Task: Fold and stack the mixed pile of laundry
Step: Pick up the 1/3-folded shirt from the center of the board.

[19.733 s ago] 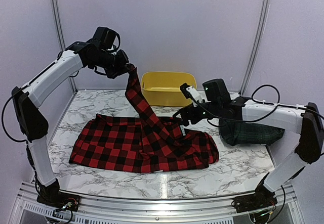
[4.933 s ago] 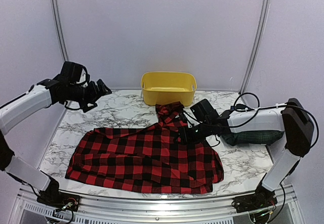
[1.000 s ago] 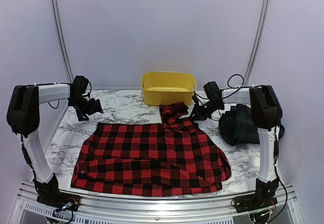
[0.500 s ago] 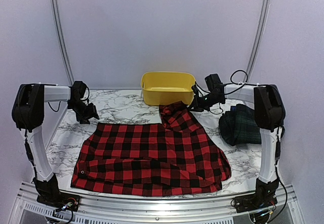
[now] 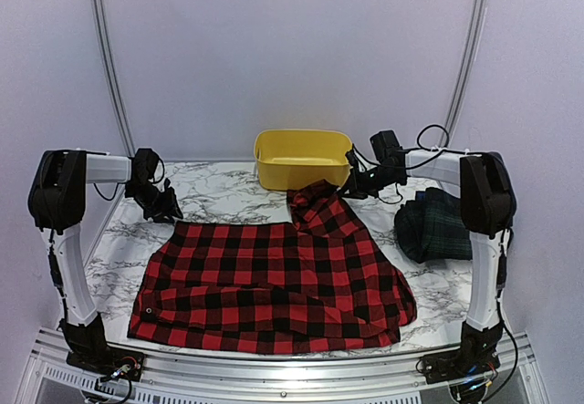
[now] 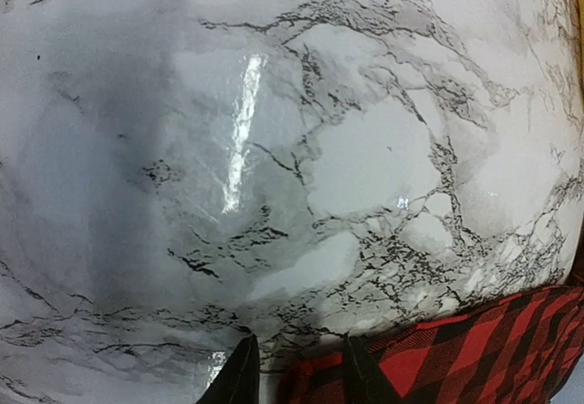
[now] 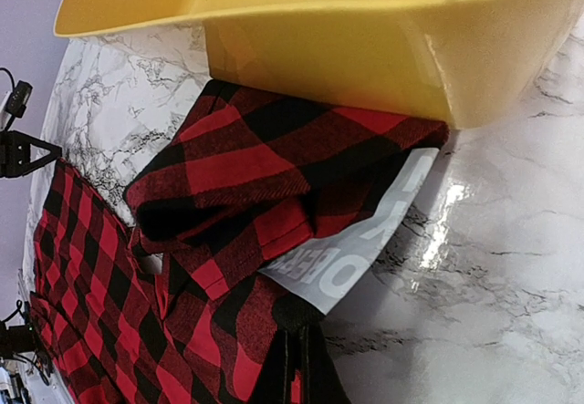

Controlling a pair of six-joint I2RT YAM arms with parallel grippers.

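Note:
The red-and-black checked garment (image 5: pixel 274 276) lies spread flat across the table, its far end bunched in front of the tub. Its white label (image 7: pixel 356 240) shows under the bunched fold. My left gripper (image 5: pixel 171 212) sits at the garment's far left corner. In the left wrist view its fingers (image 6: pixel 298 354) stand apart, with the red corner (image 6: pixel 319 381) between them beside the right finger. My right gripper (image 5: pixel 351 190) is at the bunched end, its fingers (image 7: pixel 297 331) shut on a pinch of the checked cloth (image 7: pixel 237 331). A dark tartan garment (image 5: pixel 443 226) lies folded at the right.
The yellow tub (image 5: pixel 304 158) stands at the back centre, right behind the bunched cloth and close to my right gripper; its wall (image 7: pixel 319 48) fills the top of the right wrist view. Bare marble (image 6: pixel 274 149) lies beyond the left gripper.
The left gripper has come down onto the garment's far left corner and its jaws have narrowed. The right gripper has shifted a little toward the tub and closed on the cloth.

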